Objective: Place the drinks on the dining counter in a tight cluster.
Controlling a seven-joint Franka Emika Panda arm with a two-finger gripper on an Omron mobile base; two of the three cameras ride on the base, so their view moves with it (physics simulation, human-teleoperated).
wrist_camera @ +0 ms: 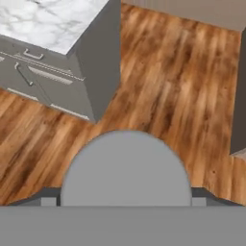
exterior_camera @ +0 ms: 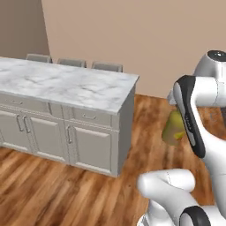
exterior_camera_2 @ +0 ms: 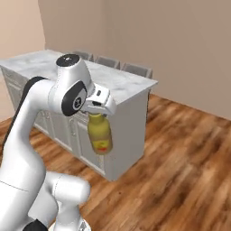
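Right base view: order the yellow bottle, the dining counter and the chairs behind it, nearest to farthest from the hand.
1. Yellow bottle: hanging in the hand.
2. Dining counter: just behind the hand, its corner close.
3. Chairs: along the counter's far side, by the wall.

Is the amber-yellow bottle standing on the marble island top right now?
No, the amber-yellow bottle hangs from the gripper in the air beside the island's end, above the wood floor, off the marble top.
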